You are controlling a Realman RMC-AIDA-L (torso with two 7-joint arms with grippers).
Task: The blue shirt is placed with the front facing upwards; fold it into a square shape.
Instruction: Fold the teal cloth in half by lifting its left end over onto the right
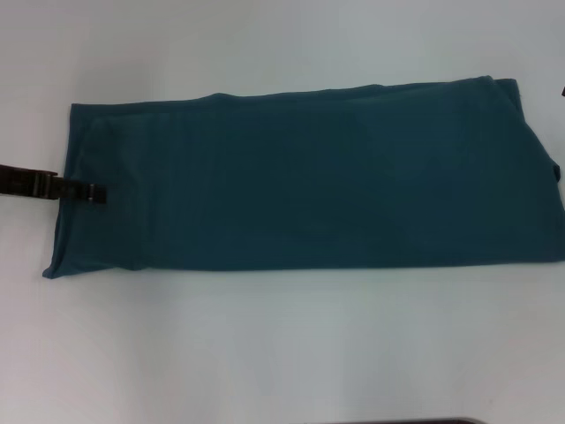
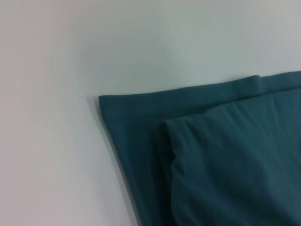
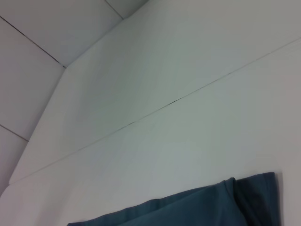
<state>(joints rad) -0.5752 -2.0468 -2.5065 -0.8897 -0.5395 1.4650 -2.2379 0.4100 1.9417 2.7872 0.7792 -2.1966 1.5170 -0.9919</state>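
White table fills the near part of the head view, bare up to the long front edge of the blue shirt. From the left side of that view the left pincer reaches in low and steeply downward, its dark tip lying over the shirt's left end, about halfway along that short edge. Whether its fingers are parted or closed on the cloth cannot be told; they show only as a dark bar with a paler band near the end. Outward from the tip, the shirt lies flat as a long, wide band running across the table, already folded lengthwise, with only plain teal cloth facing up. Its left end is slightly slanted, the near left corner sticking out toward the camera, and a faint line of an inner layer runs just inside the left and far edges. Its right end reaches the right border of the head view, where a small dark bit shows at the edge.

In the left wrist view a corner of the shirt shows two layers, an upper fold lying a little inside the lower one, on the white surface. The right wrist view shows a folded corner of the shirt against the table, which has a thin seam across it. The right pincer itself is not seen.
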